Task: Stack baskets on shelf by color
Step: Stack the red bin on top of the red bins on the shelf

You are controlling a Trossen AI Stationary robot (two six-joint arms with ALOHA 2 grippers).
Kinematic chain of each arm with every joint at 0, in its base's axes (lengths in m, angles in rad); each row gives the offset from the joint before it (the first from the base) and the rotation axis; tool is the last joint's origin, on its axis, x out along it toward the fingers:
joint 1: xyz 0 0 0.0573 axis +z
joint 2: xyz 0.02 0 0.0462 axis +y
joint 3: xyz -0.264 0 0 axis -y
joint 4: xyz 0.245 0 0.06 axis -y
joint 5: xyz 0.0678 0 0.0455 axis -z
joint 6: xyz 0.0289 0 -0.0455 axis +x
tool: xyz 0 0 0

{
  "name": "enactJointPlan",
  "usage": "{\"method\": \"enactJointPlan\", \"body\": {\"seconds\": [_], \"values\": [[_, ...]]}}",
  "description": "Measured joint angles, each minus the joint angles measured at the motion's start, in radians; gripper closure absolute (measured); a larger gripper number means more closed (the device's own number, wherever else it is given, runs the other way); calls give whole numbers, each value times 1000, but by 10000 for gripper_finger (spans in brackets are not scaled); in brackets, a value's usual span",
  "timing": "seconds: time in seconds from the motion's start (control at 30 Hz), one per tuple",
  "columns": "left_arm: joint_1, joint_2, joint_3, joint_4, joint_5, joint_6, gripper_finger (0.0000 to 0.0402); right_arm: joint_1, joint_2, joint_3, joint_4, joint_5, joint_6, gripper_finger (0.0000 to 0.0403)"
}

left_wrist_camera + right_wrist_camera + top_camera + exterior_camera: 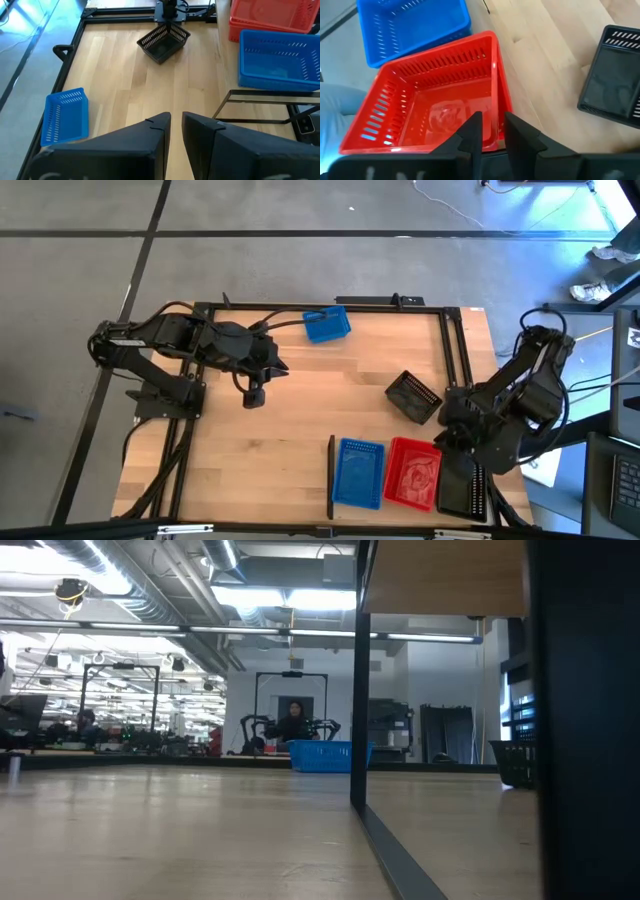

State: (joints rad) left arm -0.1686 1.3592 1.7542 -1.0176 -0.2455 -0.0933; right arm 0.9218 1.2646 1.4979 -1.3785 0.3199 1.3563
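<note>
On the table (pixel 300 420), blue (pixel 358 473), red (pixel 412 474) and black (pixel 463 488) baskets sat side by side on the near shelf (pixel 372 507). Another black basket (pixel 413 396) lay mid-table, another blue one (pixel 326 324) far off. The right gripper (pixel 490 132) hovered over the red basket and the left gripper (pixel 254 395) hung apart, both nearly closed and empty.

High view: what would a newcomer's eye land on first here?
Probably the bright red latticed plastic basket and the blue latticed plastic basket side by side at the table's near edge. Next, the lone blue basket at the far edge, and the tilted black latticed basket near the right gripper.
</note>
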Motion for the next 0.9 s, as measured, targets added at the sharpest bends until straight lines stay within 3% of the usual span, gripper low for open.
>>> {"method": "enactJointPlan", "body": {"seconds": [0.43, 0.7, 0.9], "values": [[0, 0, 0, 0, 0, 0, 361, 0, 24, 1, -39, 16, -4, 328], [0, 0, 0, 0, 0, 0, 361, 0, 23, 78, -23, 63, -5, 328], [0, 0, 0, -2, 0, 0, 361, 28, 23, 84, 27, -29, -4, 328]]}}
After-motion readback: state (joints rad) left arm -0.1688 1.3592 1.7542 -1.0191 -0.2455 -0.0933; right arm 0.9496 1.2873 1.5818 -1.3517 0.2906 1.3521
